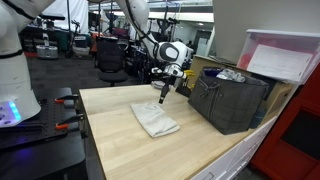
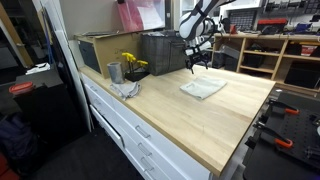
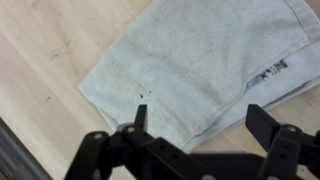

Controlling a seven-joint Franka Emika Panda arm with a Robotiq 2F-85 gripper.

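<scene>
cloth: folded pale grey cloth lay flat on the light wooden worktop
hand: hand released, spread wide, hovered right above it
wrist only: dark marking near the hem, unreadable tbh
cut off: cloth's top-right corner

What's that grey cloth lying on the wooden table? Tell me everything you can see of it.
The cloth is pale grey, soft-looking fabric, folded into a flat rectangle, with a small dark mark near one edge. It lies on the wooden table. The open gripper hangs above it, apparently not touching.
</scene>
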